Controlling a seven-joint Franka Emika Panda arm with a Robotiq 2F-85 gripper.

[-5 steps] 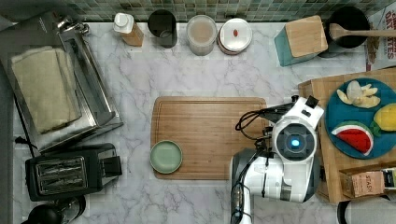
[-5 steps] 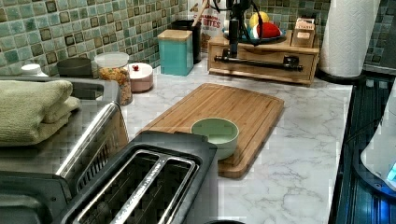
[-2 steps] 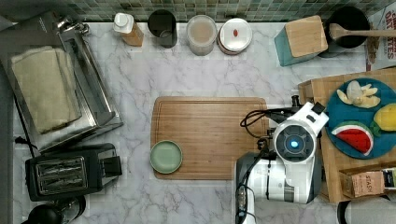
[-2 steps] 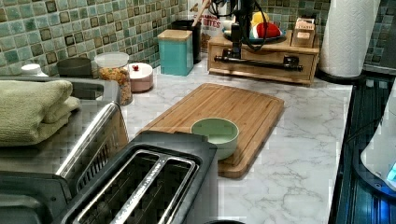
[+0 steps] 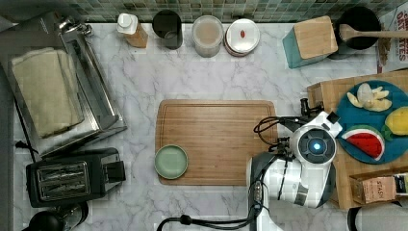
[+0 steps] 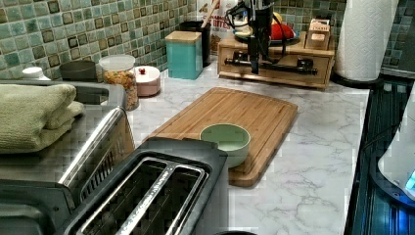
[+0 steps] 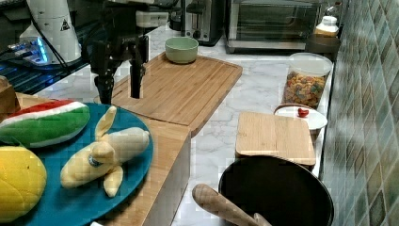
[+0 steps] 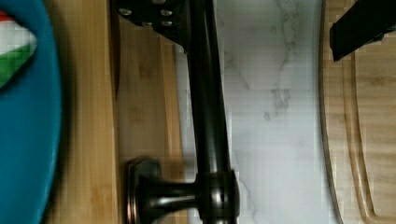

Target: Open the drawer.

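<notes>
The drawer [image 6: 274, 66] sits shut in its wooden box at the left view's far end of the bench [image 6: 313, 147]. The pincer [image 7: 120, 94] hangs spread apart astride the black bar handle [image 8: 208, 116] — rigid, smooth metal, likely slippery — best gripped mid-bar.

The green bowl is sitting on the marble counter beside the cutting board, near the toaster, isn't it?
Not quite: the green bowl sits on the cutting board itself, at the corner nearest the toaster. The top view shows it inside the board's edge.
</notes>
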